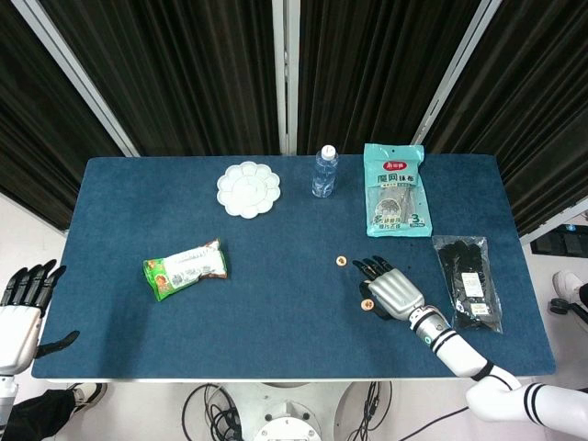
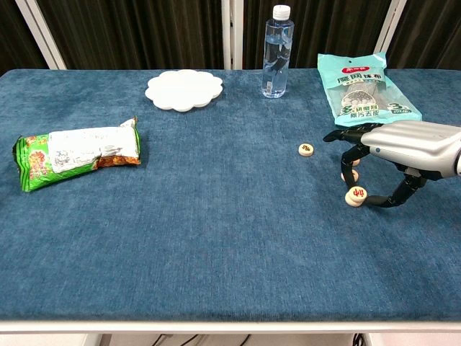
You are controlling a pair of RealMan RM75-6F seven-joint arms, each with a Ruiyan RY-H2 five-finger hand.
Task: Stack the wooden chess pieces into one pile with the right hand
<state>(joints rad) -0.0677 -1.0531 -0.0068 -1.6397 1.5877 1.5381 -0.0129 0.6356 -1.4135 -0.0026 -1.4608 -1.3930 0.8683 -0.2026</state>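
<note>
Your right hand [image 2: 403,148] arches over a two-piece stack of wooden chess pieces [image 2: 354,195] on the table's [image 2: 216,238] right side, fingers spread, thumb just beside it. Another chess piece [image 2: 306,149] lies just left of the stack. Your left hand [image 1: 23,308] hangs open off-table.

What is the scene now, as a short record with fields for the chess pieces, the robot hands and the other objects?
stack: two wooden chess pieces, one on the other, red character on top
loose piece: single chess piece, left of the stack, apart from it
right robot hand: right robot hand arched over the stack; thumb and a finger close beside it; grip not clear
left robot hand: left robot hand off the table's left edge, fingers spread, holding nothing
other objects: white flower-shaped plate, water bottle, green snack bag, teal packet, black gloves packet
</note>
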